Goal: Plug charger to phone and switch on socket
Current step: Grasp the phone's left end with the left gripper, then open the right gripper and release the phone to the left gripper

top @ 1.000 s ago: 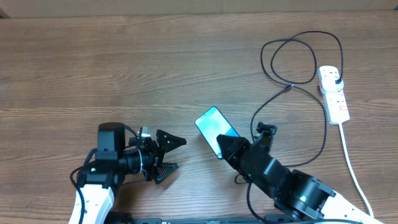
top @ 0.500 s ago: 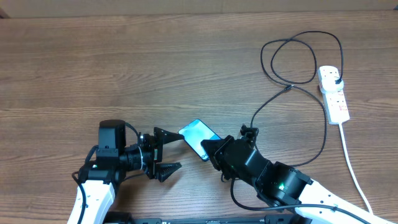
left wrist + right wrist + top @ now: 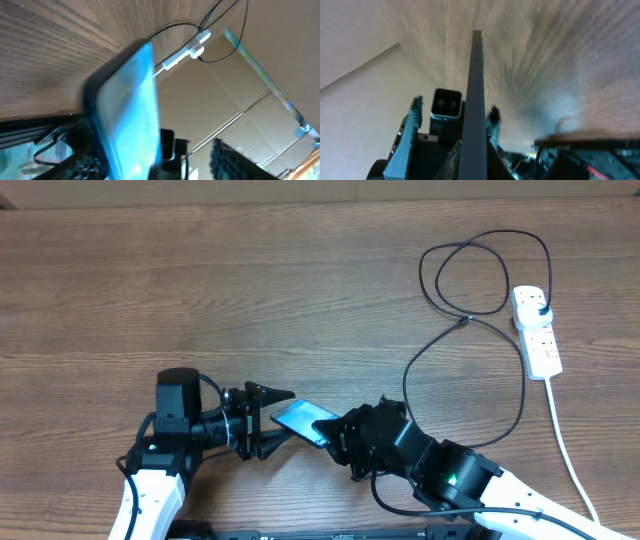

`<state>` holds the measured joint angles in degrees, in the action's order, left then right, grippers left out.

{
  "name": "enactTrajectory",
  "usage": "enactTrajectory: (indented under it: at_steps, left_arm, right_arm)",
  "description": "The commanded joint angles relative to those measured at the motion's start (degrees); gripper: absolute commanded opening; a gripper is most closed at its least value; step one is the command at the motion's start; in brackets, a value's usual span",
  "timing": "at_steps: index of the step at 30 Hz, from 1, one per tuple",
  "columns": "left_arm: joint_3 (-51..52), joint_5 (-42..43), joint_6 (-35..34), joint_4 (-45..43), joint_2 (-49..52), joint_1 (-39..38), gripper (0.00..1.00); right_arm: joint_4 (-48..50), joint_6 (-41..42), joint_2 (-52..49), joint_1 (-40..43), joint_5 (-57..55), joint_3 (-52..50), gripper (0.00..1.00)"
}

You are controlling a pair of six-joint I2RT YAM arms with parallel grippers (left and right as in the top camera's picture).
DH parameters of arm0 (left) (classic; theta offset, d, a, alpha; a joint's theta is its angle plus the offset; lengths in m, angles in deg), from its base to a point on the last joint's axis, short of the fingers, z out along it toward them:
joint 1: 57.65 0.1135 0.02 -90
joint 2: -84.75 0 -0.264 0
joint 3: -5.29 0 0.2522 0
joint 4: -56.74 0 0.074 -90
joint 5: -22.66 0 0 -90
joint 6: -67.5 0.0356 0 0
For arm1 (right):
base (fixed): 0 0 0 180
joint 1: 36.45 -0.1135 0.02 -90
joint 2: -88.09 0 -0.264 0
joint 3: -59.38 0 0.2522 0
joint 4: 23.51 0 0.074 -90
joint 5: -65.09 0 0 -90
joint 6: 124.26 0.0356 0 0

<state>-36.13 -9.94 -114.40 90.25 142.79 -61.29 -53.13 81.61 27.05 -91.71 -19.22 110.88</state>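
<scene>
My right gripper [image 3: 335, 435] is shut on the phone [image 3: 302, 419] and holds it off the table, tilted, screen up. The phone's free end lies between the spread fingers of my left gripper [image 3: 270, 420], which is open. In the left wrist view the blue screen [image 3: 132, 110] fills the middle, apart from the right finger [image 3: 230, 160]. In the right wrist view the phone [image 3: 477, 95] is edge-on. The charger [image 3: 470, 320], a thin black cable, loops at the back right, with its plug in the white socket [image 3: 535, 330].
The socket's thick white cord [image 3: 570, 450] runs down the right side to the front edge. The black cable also curves down [image 3: 410, 380] close behind my right arm. The socket shows small in the left wrist view [image 3: 192, 47].
My right gripper has carried the phone to the left and tilted it. Its end is now between the left gripper's fingers. The left gripper has turned slightly towards it.
</scene>
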Motion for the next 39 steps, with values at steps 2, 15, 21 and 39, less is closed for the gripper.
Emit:
enactTrajectory:
  at_steps: [2,15,21,39]
  left_arm:
    - [0.2,-0.4,-0.5,-1.6,0.2,0.2,0.59]
    - [0.2,-2.6,-1.6,-4.3,0.2,-3.1,0.59]
    - [0.2,-3.8,-4.0,-9.7,0.2,-5.3,0.57]
    - [0.2,-3.8,-4.4,-14.3,0.2,-5.5,0.04]
  right_arm:
    - [1.2,4.4,0.5,-0.2,3.5,0.6,0.08]
    - [5.3,4.6,0.5,-0.2,4.9,0.6,0.04]
    - [5.3,4.6,0.5,-0.2,4.9,0.6,0.04]
    - [6.6,4.6,0.5,-0.2,4.2,0.6,0.04]
